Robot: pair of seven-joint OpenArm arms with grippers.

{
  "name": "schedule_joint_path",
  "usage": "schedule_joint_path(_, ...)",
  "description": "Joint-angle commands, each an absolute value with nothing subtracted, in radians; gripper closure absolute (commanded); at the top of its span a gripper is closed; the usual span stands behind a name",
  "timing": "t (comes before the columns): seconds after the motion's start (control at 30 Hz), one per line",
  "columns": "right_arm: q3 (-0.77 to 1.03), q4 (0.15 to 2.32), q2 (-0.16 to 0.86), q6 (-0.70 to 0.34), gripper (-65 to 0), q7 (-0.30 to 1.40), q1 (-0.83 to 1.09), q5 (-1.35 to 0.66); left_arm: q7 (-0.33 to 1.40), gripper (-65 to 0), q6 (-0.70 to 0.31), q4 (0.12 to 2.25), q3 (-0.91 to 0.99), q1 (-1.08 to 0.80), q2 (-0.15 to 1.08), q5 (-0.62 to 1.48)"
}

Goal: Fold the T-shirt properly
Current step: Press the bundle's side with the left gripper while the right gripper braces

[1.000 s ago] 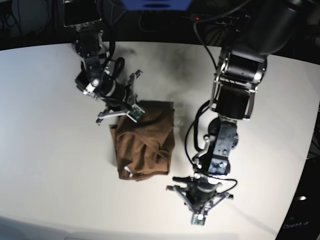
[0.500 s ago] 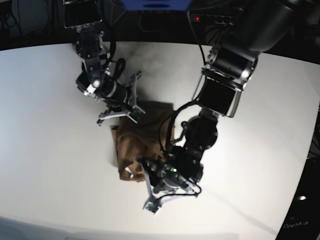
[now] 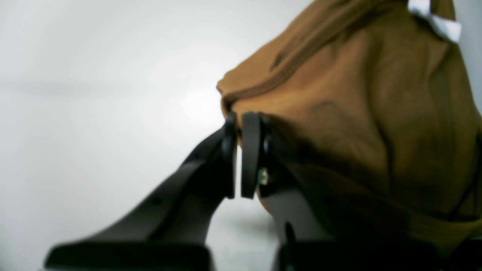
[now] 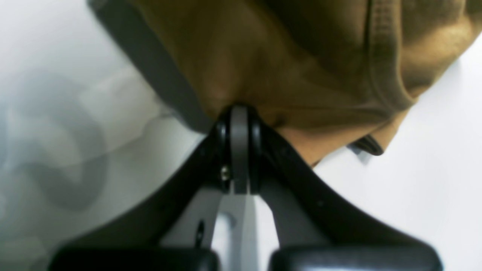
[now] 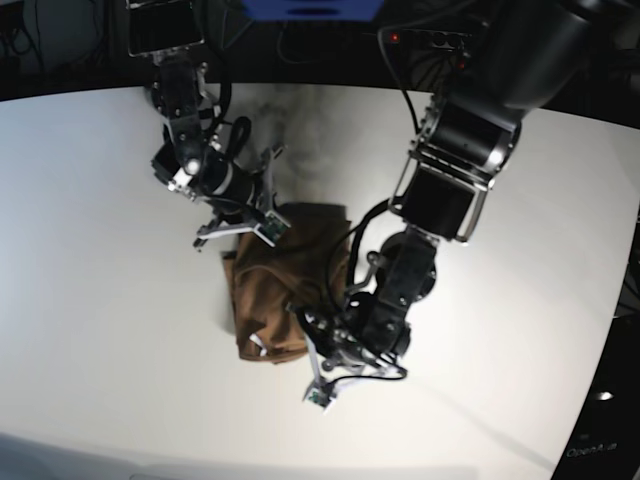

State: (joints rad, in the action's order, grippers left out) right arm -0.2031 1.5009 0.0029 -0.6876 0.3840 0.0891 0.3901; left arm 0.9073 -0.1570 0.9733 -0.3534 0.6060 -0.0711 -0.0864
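Observation:
The tan-brown T-shirt (image 5: 280,285) lies bunched in a rough rectangle mid-table, its white tag (image 5: 255,343) showing at the front edge. My right gripper (image 5: 258,222) sits at the shirt's far left corner. In the right wrist view this gripper (image 4: 239,109) is shut, and the T-shirt (image 4: 301,67) puckers into its tips. My left gripper (image 5: 303,335) is at the front right edge. Seen from the left wrist, it (image 3: 239,114) is shut, tips against the hem of the T-shirt (image 3: 357,113), no cloth visible between the pads. The tag (image 3: 437,19) shows top right.
The white table (image 5: 100,300) spreads wide to the left and front of the shirt. Its curved right edge (image 5: 612,300) drops to a dark floor. Dark equipment, cables and a blue object (image 5: 310,8) stand behind the far edge.
My left arm has swung from the front right of the table leftward to the shirt's front right edge, staying shut. The right gripper has held its place at the far corner.

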Motion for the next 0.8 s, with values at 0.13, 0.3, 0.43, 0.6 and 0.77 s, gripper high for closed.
schedule_joint_path(0.13, -0.203, 1.504, 0.005, -0.698, -0.3, 0.418, 0.09, 0.409, 0.802, -2.2, -0.156, 0.828, -0.351, 0.664, -0.085, -0.088)
schedule_joint_path(0.3, -0.203, 1.504, 0.005, -0.698, -0.3, 0.418, 0.09, 0.409, 0.685, -2.2, -0.151, 0.745, -0.349, 0.664, -0.087, -0.088)
schedule_joint_path(0.43, -0.203, 1.504, 0.005, -0.698, -0.3, 0.418, 0.09, 0.409, 0.615, -2.2, -0.151, 0.742, -0.346, 0.677, -0.085, -0.087)
schedule_joint_path(0.6, -0.205, 1.503, 0.005, -0.698, -0.3, 0.418, 0.09, 0.409, 0.544, -2.2, -0.15, 0.739, -0.344, 0.697, -0.084, -0.085)
schedule_joint_path(0.77, -0.205, 1.503, 0.007, -0.698, -0.3, 0.418, 0.093, 0.409, 0.484, -2.2, -0.15, 0.648, -0.344, 0.737, -0.087, -0.082)
